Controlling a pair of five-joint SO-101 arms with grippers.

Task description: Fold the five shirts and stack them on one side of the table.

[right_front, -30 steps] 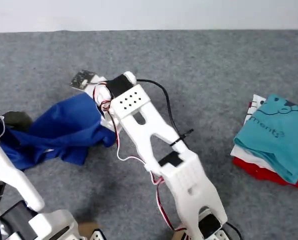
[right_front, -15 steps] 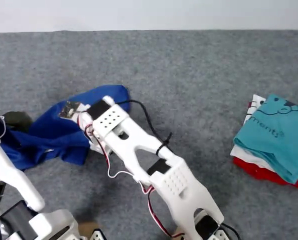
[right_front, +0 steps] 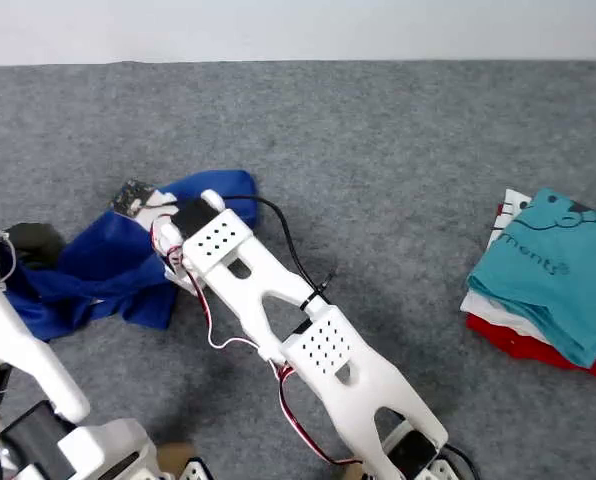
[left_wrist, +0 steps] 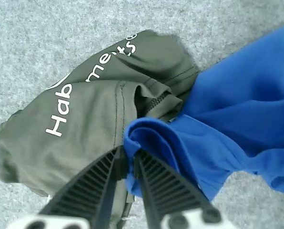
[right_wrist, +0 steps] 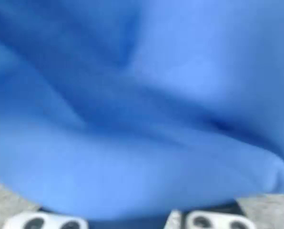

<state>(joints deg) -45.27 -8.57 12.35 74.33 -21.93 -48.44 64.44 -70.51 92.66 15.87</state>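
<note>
On the grey table (right_front: pixel 378 130), the blue shirt (right_front: pixel 98 270) lay crumpled on the left side, its length running from the left edge toward the middle. It was well apart from the stack of folded shirts (right_front: pixel 548 290) at the right edge. One end overlapped an olive shirt (left_wrist: pixel 75 124). There the left gripper (left_wrist: pixel 128 153) was clenched on a fold of blue cloth. The right gripper (right_front: pixel 156 208) sat over the other end; whether it had a hold could not be told.
</note>
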